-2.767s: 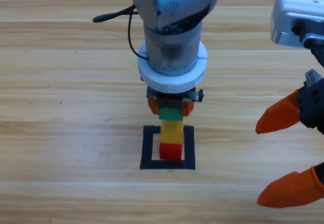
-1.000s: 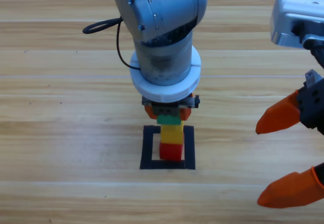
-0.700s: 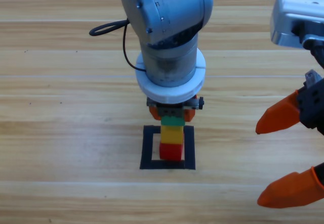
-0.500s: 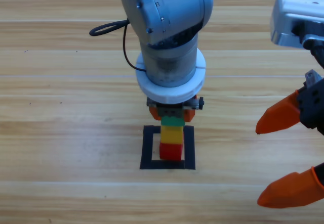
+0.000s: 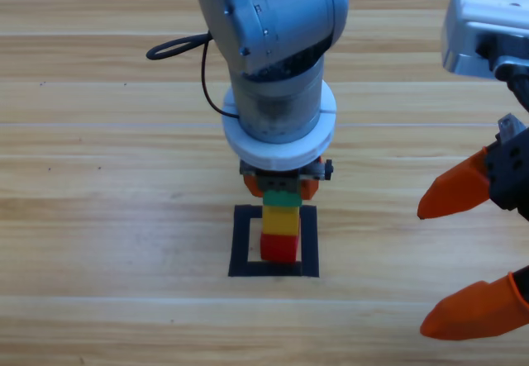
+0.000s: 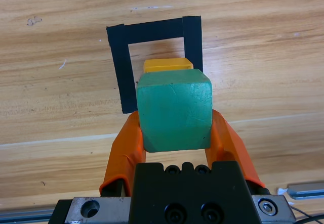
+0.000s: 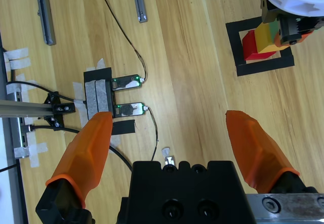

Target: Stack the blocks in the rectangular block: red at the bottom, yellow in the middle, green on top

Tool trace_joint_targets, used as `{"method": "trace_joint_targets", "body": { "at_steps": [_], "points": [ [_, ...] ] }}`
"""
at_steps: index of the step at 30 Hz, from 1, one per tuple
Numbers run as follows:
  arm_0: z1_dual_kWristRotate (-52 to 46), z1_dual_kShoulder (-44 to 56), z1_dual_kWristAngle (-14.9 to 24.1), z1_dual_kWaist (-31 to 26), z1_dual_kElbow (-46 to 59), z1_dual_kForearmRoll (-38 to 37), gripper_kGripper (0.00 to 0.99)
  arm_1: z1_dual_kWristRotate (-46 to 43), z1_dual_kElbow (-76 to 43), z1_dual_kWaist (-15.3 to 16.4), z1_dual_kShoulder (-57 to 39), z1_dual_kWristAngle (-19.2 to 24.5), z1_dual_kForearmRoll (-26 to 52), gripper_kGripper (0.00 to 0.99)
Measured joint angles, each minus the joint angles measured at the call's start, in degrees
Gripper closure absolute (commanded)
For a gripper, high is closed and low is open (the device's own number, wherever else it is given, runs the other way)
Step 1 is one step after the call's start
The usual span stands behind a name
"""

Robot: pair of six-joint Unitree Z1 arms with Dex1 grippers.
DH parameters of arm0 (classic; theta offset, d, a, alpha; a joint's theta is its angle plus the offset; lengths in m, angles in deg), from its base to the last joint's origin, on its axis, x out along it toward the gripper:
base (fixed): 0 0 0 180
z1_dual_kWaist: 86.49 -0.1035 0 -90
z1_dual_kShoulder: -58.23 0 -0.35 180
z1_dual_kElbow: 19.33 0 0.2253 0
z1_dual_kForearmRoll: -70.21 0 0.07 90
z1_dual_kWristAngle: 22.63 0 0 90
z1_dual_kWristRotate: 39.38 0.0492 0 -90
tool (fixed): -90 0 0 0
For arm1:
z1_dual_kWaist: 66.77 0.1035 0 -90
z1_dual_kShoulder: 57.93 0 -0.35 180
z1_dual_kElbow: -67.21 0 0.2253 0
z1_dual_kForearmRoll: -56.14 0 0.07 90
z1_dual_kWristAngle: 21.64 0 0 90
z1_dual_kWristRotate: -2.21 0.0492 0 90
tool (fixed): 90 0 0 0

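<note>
The left pincer [image 6: 174, 133] pinches the green cube [image 6: 174, 108] so it sits right on the yellow cube [image 5: 281, 217]. Yellow sits on the red cube [image 5: 279, 248], inside the tape square [image 5: 242, 242]. The right pincer [image 5: 471, 250] waits spread wide, well away from the square.

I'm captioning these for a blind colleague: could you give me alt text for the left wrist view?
The left gripper holds the green cube between its orange jaws, directly over the yellow cube, whose top edge peeks out beyond it. Both sit within the black tape square on the wooden table.
</note>
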Motion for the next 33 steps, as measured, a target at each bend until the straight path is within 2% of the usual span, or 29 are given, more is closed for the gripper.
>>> {"method": "trace_joint_targets", "body": {
  "at_steps": [11, 13, 14, 15, 16, 17, 19, 20, 29, 33],
  "points": [
    [-0.01, -1.07, 0.00, 0.00, 0.01, 0.00, 0.947, 0.00, 0.00, 0.00, 0.00, 0.00, 0.00, 0.001],
    [-0.01, -1.07, 0.00, 0.00, 0.01, 0.00, 0.893, 0.00, 0.00, 0.00, 0.00, 0.00, 0.00, 0.001],
    [-0.01, -1.07, 0.00, 0.00, 0.01, 0.00, 0.815, 0.00, 0.00, 0.00, 0.00, 0.00, 0.00, 0.001],
    [-0.01, -1.07, 0.00, 0.00, 0.06, 0.00, 0.603, 0.00, 0.00, 0.00, 0.00, 0.00, 0.00, 0.001],
    [0.00, -1.06, 0.00, 0.00, 0.14, 0.00, 0.340, 0.00, 0.00, 0.00, 0.00, 0.00, 0.00, 0.001],
    [0.00, -1.06, 0.00, 0.00, 0.19, 0.00, 0.172, 0.00, 0.00, 0.00, 0.00, 0.00, 0.00, 0.001],
    [0.00, -1.06, 0.00, 0.00, 0.22, 0.00, 0.027, 0.00, 0.00, 0.00, 0.00, 0.00, 0.00, 0.001],
    [0.00, -1.06, 0.00, 0.00, 0.27, 0.00, 0.002, 0.00, 0.00, 0.00, 0.00, 0.00, 0.00, 0.001],
    [0.08, -0.80, 0.00, 0.00, 0.60, 0.25, 0.000, 0.00, 0.00, 0.00, 0.00, 0.00, 0.40, 0.001],
    [0.53, -0.80, 0.60, 0.00, -4.97, 5.25, 0.000, 0.00, 0.00, 0.00, 0.00, 0.08, 0.69, 0.001]
  ]
}}
